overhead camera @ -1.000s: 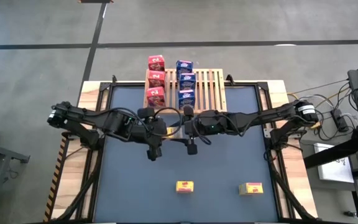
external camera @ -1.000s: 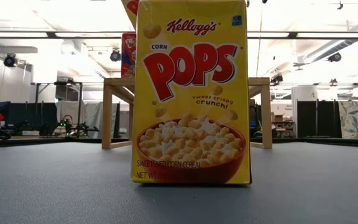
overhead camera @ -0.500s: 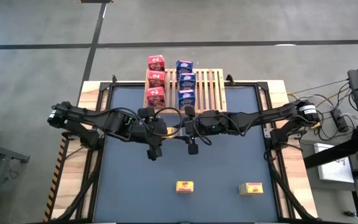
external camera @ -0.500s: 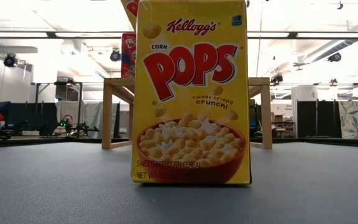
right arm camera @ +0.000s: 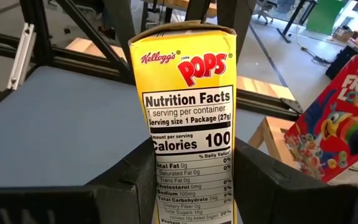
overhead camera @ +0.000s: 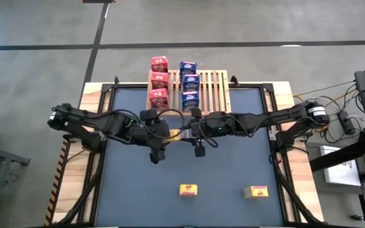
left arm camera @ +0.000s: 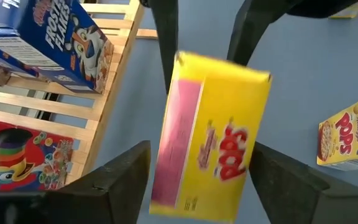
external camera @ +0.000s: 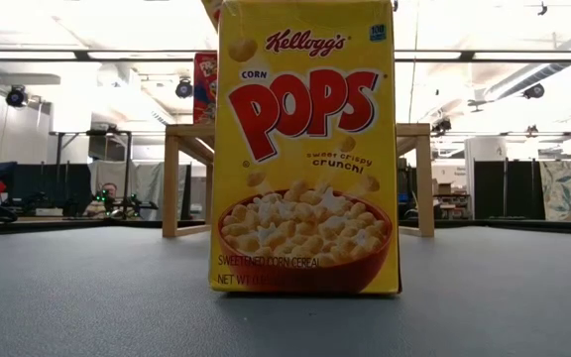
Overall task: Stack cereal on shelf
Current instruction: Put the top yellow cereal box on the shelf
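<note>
You have printed cardboard in the yellow cereal box (right arm camera: pixel 190 118), its panels faintly glossy. The shelf (overhead camera: pixel 213 87) is pale, unpainted wood, its slats smooth and matt. The table (external camera: pixel 87 297) wears a dull grey-blue mat with a fine grain, and its edges show bare light wood (overhead camera: pixel 94 92).

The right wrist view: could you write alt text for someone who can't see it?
A yellow Corn Pops cereal box fills the middle, its Nutrition Facts panel facing the camera, held between the two dark fingers of the right tool. Behind it lies the grey table, and at the right edge stands a red Froot Loops box.
</note>
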Motion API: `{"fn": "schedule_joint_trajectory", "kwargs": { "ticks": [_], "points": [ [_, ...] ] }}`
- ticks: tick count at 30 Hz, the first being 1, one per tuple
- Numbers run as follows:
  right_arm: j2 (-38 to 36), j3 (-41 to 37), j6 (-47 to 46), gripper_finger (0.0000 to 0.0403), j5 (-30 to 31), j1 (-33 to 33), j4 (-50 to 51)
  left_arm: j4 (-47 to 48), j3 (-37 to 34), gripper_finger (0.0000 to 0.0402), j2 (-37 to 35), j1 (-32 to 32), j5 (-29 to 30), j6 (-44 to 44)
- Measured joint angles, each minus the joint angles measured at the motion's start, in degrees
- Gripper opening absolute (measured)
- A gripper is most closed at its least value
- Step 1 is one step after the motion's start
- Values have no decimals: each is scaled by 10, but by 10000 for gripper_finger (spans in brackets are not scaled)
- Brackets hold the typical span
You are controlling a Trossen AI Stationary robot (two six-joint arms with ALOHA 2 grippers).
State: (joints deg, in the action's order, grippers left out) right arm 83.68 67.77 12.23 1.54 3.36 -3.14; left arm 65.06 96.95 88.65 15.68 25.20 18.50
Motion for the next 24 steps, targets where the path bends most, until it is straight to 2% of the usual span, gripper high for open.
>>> {"fn": "schedule_joint_trajectory", "kwargs": {
  "ticks": [5,12,24],
  "points": [
    [-21,-18,-2,156,0,0,1,3,0,264,-6,0,14,0],
    [-63,-58,-6,154,1,0,-25,0,-16,264,-17,2,41,0],
    [-171,-123,-1,154,0,-3,-42,-22,-31,263,-36,9,43,10]
  ]
}}
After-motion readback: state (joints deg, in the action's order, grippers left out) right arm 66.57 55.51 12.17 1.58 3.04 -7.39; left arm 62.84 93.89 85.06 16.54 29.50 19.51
